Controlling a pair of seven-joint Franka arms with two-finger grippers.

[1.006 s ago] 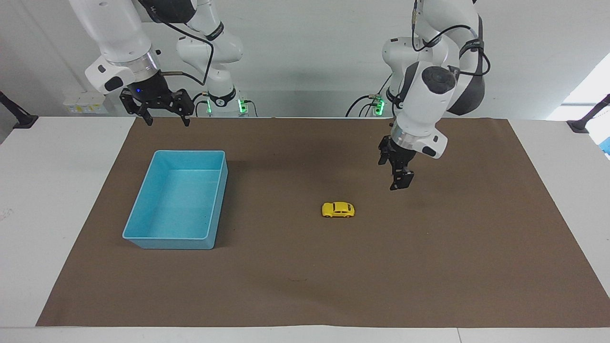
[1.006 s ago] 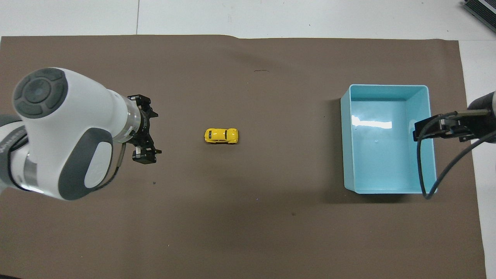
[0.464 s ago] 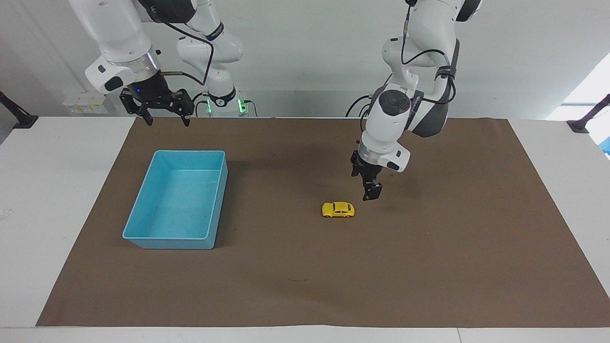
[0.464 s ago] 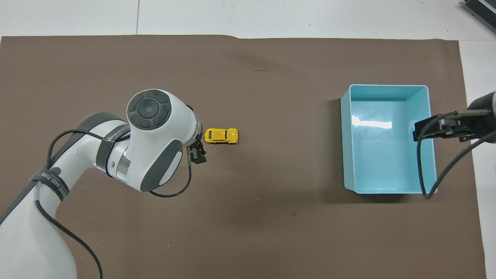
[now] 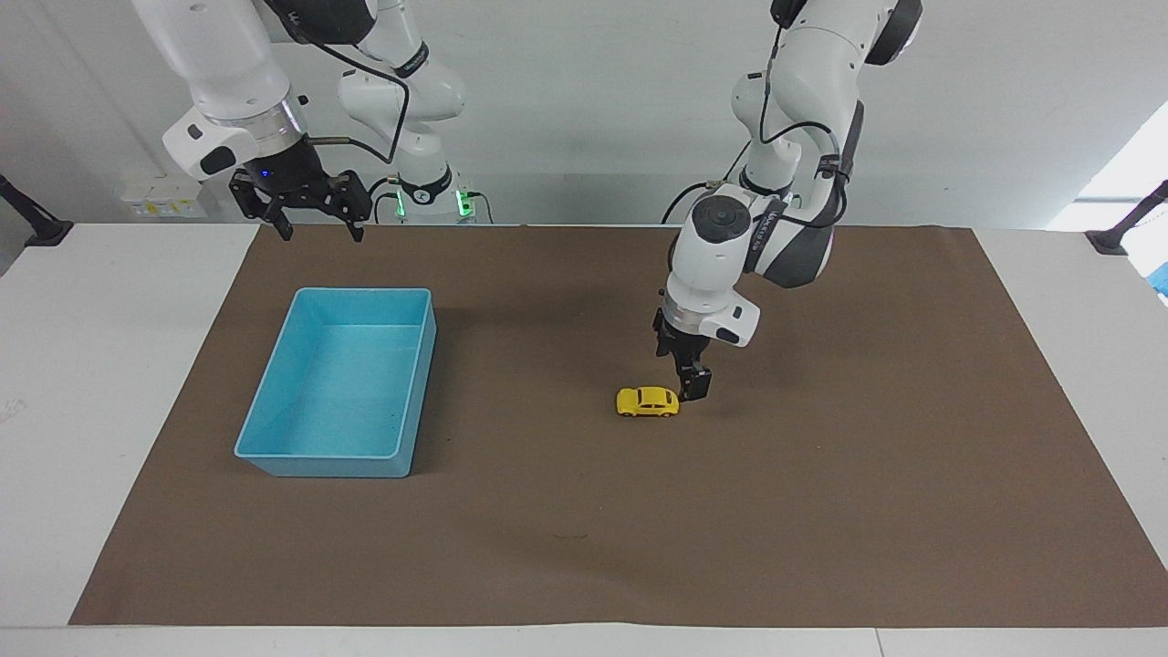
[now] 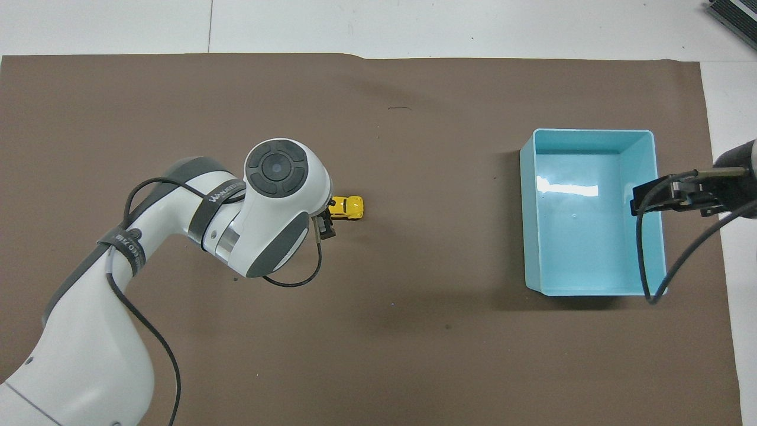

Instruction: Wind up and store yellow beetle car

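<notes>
Two pincers show, and only one is at work. The left gripper [image 5: 692, 388] hangs low just beside the yellow beetle car [image 5: 647, 401], at the end of it toward the left arm's side of the table, jaws spread wide and holding nothing. Whether a fingertip already touches the car I cannot tell; in the overhead view the wrist covers that end of the toy. The car sits on its wheels near the middle of the brown mat [image 5: 821, 511], well apart from the blue bin [image 5: 274, 401], which lies toward the right arm's end. The right gripper [image 5: 313, 208] waits, open, high over the right arm's side of the bin. The risk I judge greatest: the car rolls freely, so an off-centre closing could nudge it along the mat, or pinch only its rounded tail and let it squirt out.
</notes>
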